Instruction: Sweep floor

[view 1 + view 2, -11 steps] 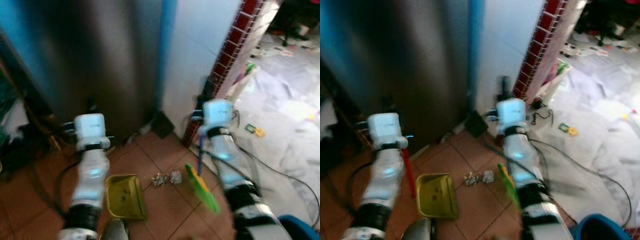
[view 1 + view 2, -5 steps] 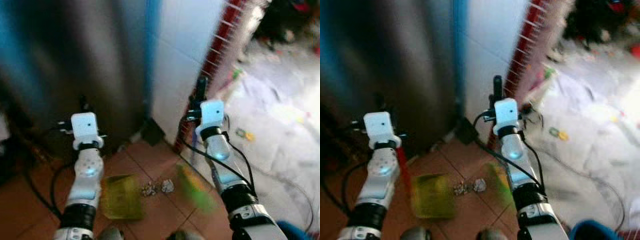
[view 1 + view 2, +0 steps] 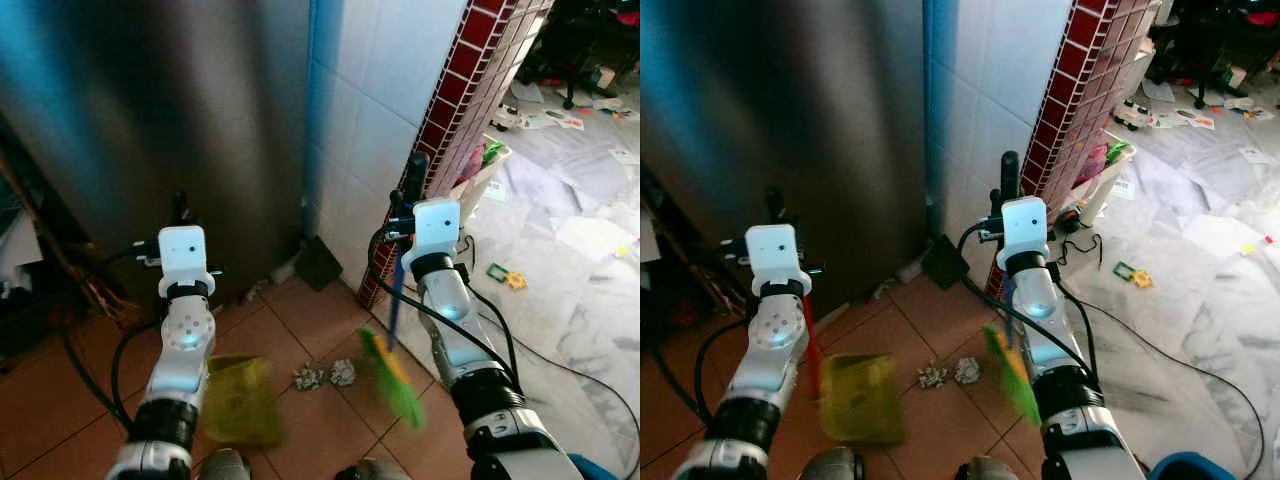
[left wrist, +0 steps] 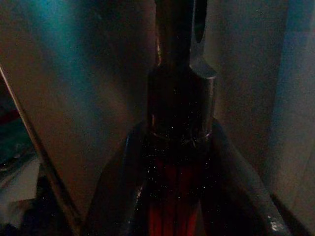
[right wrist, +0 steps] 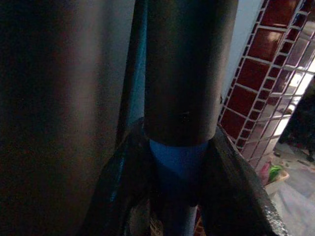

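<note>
Right gripper (image 5: 179, 162) clamped on broom (image 3: 392, 375) handle, left gripper (image 4: 179, 167) gripping dustpan (image 3: 238, 400) (blurred), crumpled debris (image 3: 325, 375) between them

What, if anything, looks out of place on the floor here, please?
Two crumpled scraps lie on the tiles between the dustpan and broom. Papers and small toys are strewn over the white floor on the right.

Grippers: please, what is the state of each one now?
Left gripper: shut on the dustpan handle.
Right gripper: shut on the broom handle.
</note>
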{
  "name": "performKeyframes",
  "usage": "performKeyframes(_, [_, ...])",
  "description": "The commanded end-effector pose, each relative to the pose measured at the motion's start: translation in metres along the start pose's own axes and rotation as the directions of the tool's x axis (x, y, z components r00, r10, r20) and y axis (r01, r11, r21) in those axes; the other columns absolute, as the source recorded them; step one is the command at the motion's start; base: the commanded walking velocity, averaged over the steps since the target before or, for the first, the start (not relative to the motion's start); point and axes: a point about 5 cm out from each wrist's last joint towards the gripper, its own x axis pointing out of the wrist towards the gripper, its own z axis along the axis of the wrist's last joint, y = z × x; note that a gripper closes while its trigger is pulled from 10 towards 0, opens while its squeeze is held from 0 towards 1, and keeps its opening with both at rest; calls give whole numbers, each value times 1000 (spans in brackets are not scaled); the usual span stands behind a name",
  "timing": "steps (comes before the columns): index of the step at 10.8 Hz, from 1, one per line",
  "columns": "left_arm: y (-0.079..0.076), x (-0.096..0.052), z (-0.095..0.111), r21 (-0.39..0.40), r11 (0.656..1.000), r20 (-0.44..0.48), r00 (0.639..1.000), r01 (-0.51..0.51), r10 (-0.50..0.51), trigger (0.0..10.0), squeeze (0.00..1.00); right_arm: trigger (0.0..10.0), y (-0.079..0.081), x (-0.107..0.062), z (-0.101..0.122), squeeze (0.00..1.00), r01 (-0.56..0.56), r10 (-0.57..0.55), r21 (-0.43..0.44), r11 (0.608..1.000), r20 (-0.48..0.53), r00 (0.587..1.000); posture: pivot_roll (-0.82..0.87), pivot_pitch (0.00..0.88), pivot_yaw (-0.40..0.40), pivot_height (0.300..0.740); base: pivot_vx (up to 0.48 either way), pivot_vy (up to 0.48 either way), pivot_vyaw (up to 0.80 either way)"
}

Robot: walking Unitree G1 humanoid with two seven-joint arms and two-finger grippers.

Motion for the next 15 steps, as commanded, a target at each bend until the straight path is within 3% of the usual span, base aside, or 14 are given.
performKeyframes(1, [-6, 6, 10, -1, 1000, 54, 998, 17, -17, 10000, 0, 10000, -4, 6, 6, 0, 14, -14, -9, 1000, 15, 1000, -25, 51, -62, 740, 0, 0, 0])
performKeyframes(2, [-14, 9, 9, 6, 999, 71, 996, 44, -45, 10000, 0, 10000, -4, 7, 4, 0, 21, -21, 4, 1000, -2, 1000, -31, 46, -59, 740, 0, 0, 0])
performKeyframes(3, [-16, 9, 1, 13, 1000, 28, 999, 17, -17, 10000, 0, 10000, -4, 7, 2, 0, 27, -27, 20, 999, -19, 999, -36, 43, -57, 740, 0, 0, 0])
performKeyframes(6, [-23, 13, -3, -44, 999, 3, 1000, 30, -30, 10000, 0, 10000, -1, 7, -1, 0, 23, -22, 39, 999, -45, 999, -41, 34, -53, 740, 0, 0, 0])
performKeyframes(7, [-38, 13, -3, -96, 989, -13, 994, 110, -112, 10000, 0, 10000, 0, 8, -1, 0, 26, -24, 45, 999, -47, 999, -58, 30, -50, 740, 0, 0, 0])
performKeyframes(9, [-50, 11, -2, -126, 978, -5, 986, 167, -169, 10000, 0, 10000, -2, 7, -2, 0, 37, -33, 64, 997, -66, 997, -66, 40, -53, 740, 0, 0, 0])
performKeyframes(12, [-55, 9, -4, -130, 972, -6, 980, 195, -197, 10000, 0, 10000, -2, 6, -11, 0, 60, -38, 151, 987, -145, 989, -70, 42, -60, 740, 0, 0, 0])
performKeyframes(13, [-58, 8, -4, -122, 970, -7, 977, 212, -215, 10000, 0, 10000, 6, 6, -17, 0, 29, 24, 236, 971, -219, 975, -70, 43, -61, 740, 0, 0, 0])
performKeyframes(15, [-58, 9, -5, -122, 969, -9, 976, 217, -219, 10000, 0, 10000, 17, 4, -21, 0, -39, 132, 312, 949, -281, 951, -75, 41, -59, 740, 0, 0, 0])
